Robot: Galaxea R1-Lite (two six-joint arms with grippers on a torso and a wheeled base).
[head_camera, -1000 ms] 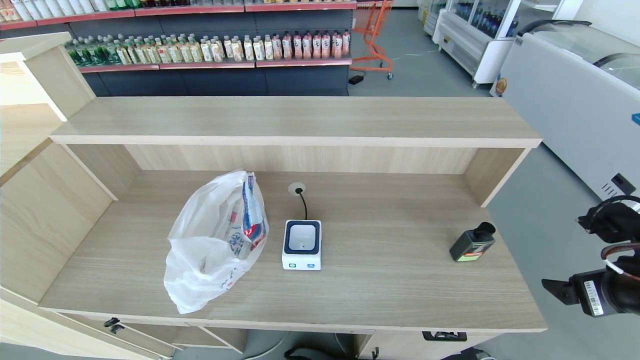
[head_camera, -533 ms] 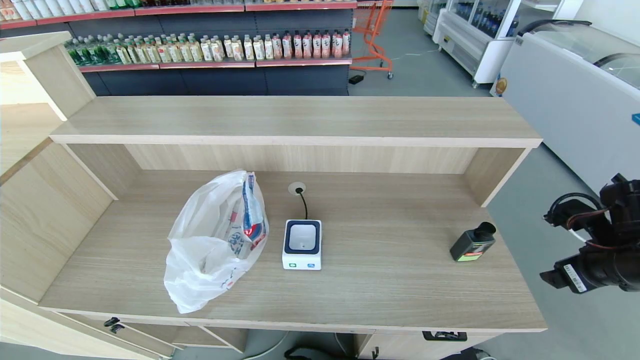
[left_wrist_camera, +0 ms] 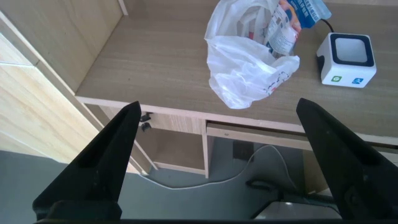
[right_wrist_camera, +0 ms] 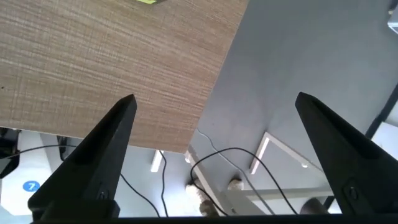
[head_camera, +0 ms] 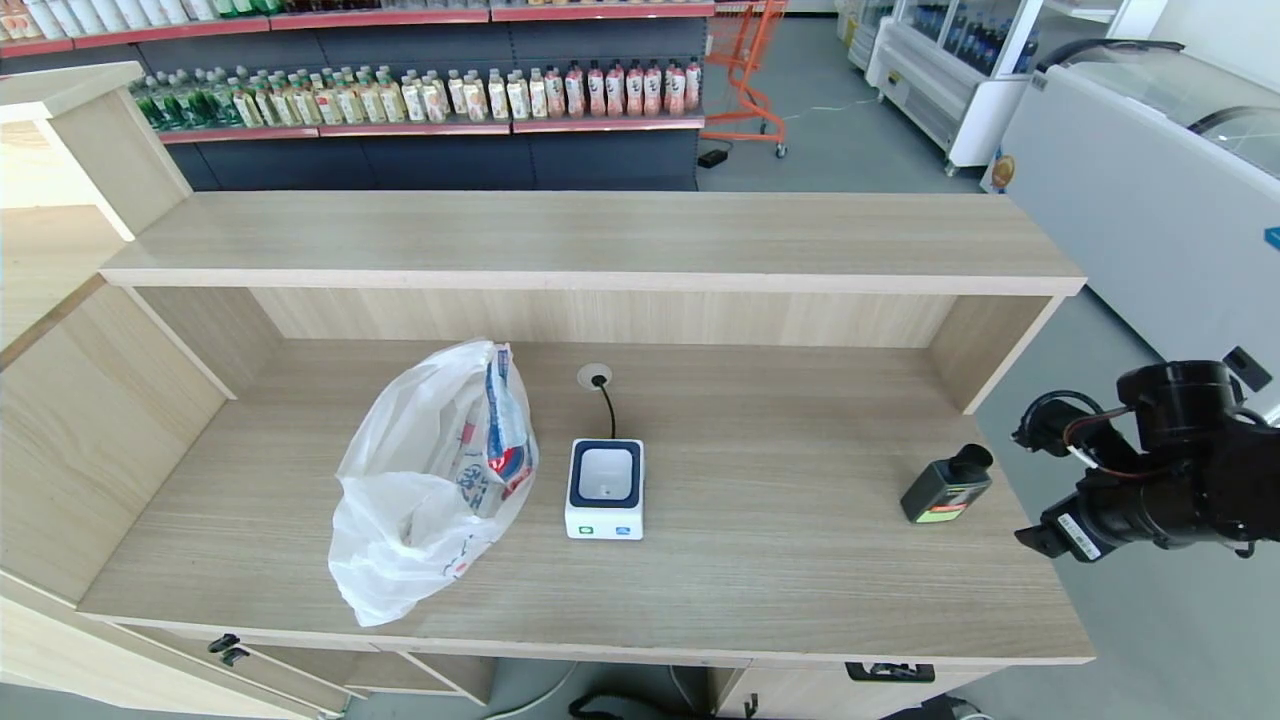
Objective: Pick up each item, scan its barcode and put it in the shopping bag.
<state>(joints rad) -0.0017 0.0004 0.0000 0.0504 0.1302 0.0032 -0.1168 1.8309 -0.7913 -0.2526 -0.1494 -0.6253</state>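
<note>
Looked to me like the step in hand was picking up the last loose item. That was a small dark plastic bottle with a black cap and a green label [head_camera: 945, 487], near the right end of the pale wooden surface [head_camera: 780, 570]. It seemed to be standing upright with the cap on top.

The right fingers [right_wrist_camera: 93, 168] were spread wide with nothing between them, hanging just off the right edge of the surface. They were near the bottle but not touching it. In the right wrist view they sat over the surface's corner and the grey floor, so they weren't lined up on it.

The crinkly white plastic shopping bag [head_camera: 430, 480] stood on the left part of the surface with a few printed packages inside. The small white box scanner with the dark-framed window [head_camera: 604, 488] was just beside it, well apart from the bottle. The left fingers [left_wrist_camera: 99, 168] were also wide open and empty, out past the near edge on the bag's side.

My guess for the next move: bring the right fingers in over the bottle and close across its body, not the cap. Then carry it to the scanner with the barcode facing the window. I couldn't tell where the barcode was, so it may need turning.
</note>
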